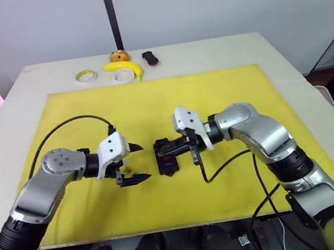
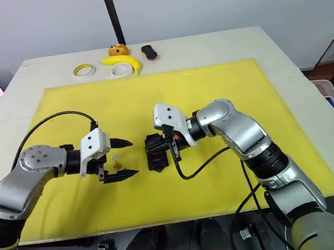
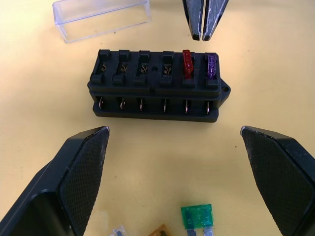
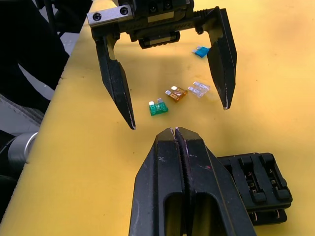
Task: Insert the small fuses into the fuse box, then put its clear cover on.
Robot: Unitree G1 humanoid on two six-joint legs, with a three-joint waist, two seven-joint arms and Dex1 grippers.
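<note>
Two fuses are seated in the black rectangular plastic fuse box point(image 3: 157, 83) lying on the yellow mat point(image 1: 223, 89): one red point(image 3: 187, 62), one purple point(image 3: 211, 64), side by side at one end of a row. Four slots of that row stand empty.

Loose fuses on the mat, between the left gripper's fingers and near the box: one teal-green blade fuse point(image 4: 158, 107), one amber-brown point(image 4: 176, 93), one clear-grey point(image 4: 200, 89), and one blue point(image 4: 200, 51) farther off.

Left gripper point(image 4: 178, 110): black fingers spread wide, empty, poised over the loose fuses.

Right gripper point(image 3: 205, 35): fingers pressed together, holding nothing visible, tips just beside the box's filled end.

Clear rectangular plastic cover point(image 3: 101, 18): on the mat just beyond the box, not fitted.

Step in hand, as judged: fuse insertion, roughly a third done. The next move calls for a push down with the shut right gripper on the red fuse, which stands higher in its slot than the purple one.
</note>
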